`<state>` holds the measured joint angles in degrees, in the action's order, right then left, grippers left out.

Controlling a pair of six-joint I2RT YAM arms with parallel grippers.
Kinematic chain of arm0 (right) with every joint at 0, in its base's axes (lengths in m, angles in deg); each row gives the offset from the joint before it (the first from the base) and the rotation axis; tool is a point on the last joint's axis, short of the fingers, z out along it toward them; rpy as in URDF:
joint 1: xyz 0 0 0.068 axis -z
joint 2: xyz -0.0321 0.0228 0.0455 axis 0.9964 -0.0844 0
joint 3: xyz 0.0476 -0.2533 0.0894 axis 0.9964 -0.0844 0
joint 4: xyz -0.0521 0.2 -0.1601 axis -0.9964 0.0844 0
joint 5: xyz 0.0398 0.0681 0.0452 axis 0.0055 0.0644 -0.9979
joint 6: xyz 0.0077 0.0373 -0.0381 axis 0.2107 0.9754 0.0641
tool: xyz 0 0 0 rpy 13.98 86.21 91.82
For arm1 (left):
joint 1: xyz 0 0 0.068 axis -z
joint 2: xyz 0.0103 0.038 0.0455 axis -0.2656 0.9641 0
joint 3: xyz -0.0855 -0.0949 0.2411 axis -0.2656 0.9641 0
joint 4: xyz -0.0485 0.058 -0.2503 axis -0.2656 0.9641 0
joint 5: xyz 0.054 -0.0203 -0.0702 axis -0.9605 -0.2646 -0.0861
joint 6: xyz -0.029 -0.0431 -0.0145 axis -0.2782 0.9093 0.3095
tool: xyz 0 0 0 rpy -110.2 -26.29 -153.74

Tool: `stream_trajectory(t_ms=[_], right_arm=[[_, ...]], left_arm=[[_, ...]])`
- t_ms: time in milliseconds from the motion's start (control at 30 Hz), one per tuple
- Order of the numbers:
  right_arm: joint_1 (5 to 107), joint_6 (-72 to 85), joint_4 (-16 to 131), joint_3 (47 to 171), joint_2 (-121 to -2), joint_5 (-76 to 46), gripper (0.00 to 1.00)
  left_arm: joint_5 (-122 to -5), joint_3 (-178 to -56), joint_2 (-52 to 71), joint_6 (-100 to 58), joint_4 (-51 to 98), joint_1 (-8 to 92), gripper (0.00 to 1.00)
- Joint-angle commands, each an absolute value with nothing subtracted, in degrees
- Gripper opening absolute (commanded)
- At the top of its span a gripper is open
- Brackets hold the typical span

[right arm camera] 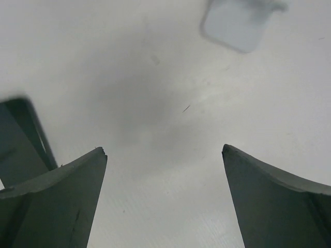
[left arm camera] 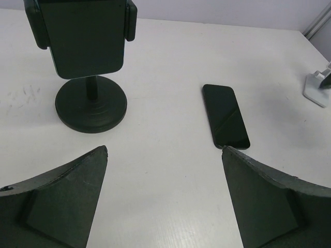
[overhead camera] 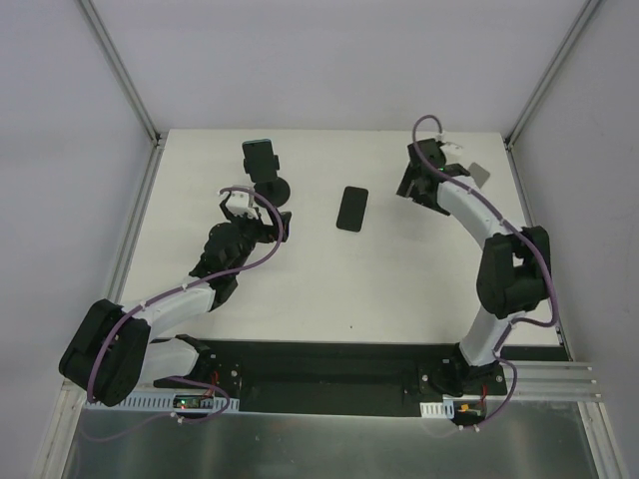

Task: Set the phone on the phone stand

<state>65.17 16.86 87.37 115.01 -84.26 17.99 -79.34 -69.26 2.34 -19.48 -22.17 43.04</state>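
Observation:
The phone [overhead camera: 352, 209] lies flat and face up in the middle of the white table, held by nothing; the left wrist view has it at centre right [left arm camera: 225, 115]. Near the table's far right edge stands the small silver-grey phone stand [overhead camera: 478, 173], blurred at the top of the right wrist view [right arm camera: 238, 23] and cut off at the right edge of the left wrist view [left arm camera: 316, 89]. My right gripper [overhead camera: 411, 188] hangs open just left of the stand, nothing between its fingertips [right arm camera: 164, 149]. My left gripper [overhead camera: 237, 205] is open and empty [left arm camera: 164, 149], left of the phone.
A black holder with a round disc base [overhead camera: 268, 186] and a dark cradle on top [left arm camera: 83, 36] stands at the back left, just beyond my left gripper. A dark blurred shape [right arm camera: 20, 139] shows at the left edge of the right wrist view.

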Motion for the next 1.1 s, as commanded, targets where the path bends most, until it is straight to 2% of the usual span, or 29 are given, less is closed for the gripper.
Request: stream_trajectory(t_ms=[0, 133, 367, 700, 800, 1067], right_arm=[[72.23, 26.79, 88.76, 115.01, -77.5, 28.94, 0.96], [75.04, 25.14, 88.77, 118.87, -79.95, 33.8, 0.96], [80.14, 21.19, 88.86, 128.81, -89.44, 34.94, 0.96], [84.28, 18.89, 86.92, 139.01, -100.87, 28.97, 0.96], [84.8, 18.81, 86.75, 140.33, -102.64, 28.0, 0.99], [84.8, 17.22, 82.88, 138.31, -102.46, 28.71, 0.8]], left_arm=[[-78.32, -71.16, 2.27, -18.63, -23.38, 42.65, 0.91], [-77.7, -70.98, 2.09, -18.72, -23.46, 42.73, 0.93], [-76.03, -70.81, 1.65, -19.16, -23.47, 42.65, 0.99], [-74.62, -71.42, 2.18, -19.07, -23.47, 42.65, 0.99], [-74.45, -71.51, 2.36, -19.07, -23.55, 42.65, 0.99], [-75.24, -71.07, 1.57, -19.07, -23.55, 42.65, 0.97]])
